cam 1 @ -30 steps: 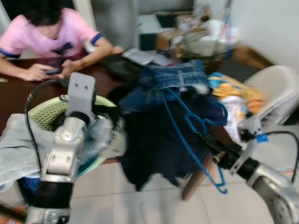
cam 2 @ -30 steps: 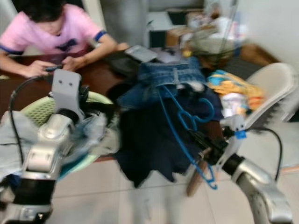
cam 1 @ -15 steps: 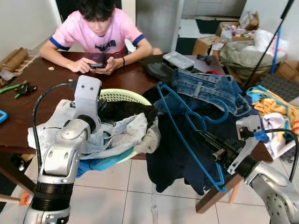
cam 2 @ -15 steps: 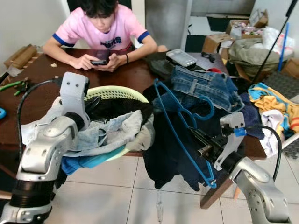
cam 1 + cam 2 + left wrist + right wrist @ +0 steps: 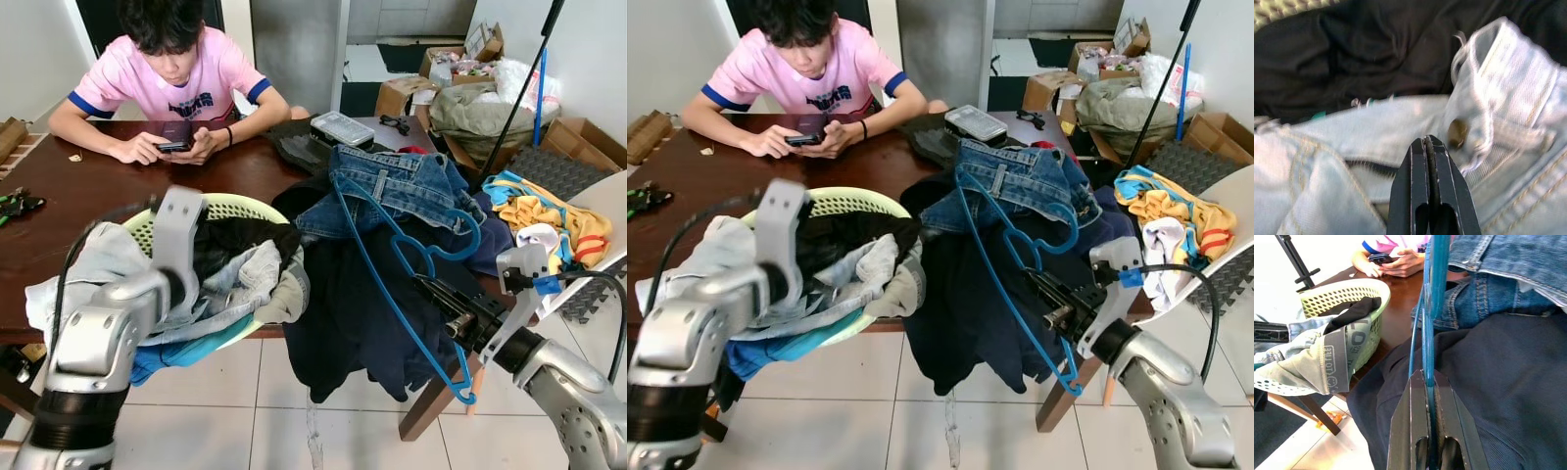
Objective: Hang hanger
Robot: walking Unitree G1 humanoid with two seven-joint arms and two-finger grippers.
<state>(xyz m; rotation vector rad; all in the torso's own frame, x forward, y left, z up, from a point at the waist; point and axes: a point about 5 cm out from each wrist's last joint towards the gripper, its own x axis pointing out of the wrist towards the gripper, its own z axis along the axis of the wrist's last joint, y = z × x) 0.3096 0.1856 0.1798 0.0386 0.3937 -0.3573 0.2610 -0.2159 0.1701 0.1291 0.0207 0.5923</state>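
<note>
**Robot grips blue hanger beside a cluttered table**

The right end effector (image 5: 438, 302) is clenched on a thin blue plastic clothes hanger (image 5: 397, 279), holding it in the air off the right end of the dark brown wooden tabletop (image 5: 59, 211). The hanger's long side runs as a diagonal, from a high end near the blue denim jeans (image 5: 397, 186) piled on the tabletop down to a low corner (image 5: 464, 396) close to the robot, above the pale tiled floor (image 5: 235, 411). Its hook (image 5: 460, 235) curls up and to the right, over the jeans. Seen from the right wrist, the blue bar (image 5: 1431, 308) stands straight up from between the two black fingers (image 5: 1409, 431), with a dark navy garment (image 5: 1498, 382) hanging off the table edge behind it.

The left end effector (image 5: 1426, 147) has its fingers pressed together, empty, over light blue washed denim (image 5: 1352, 142) heaped in a pale green plastic laundry basket (image 5: 230, 208) on the tabletop.

Across the table a person in a pink T-shirt (image 5: 162, 83) sits holding a dark phone (image 5: 173, 147). Cardboard boxes (image 5: 588, 137) and loose yellow clothing (image 5: 534, 211) lie to the right.
</note>
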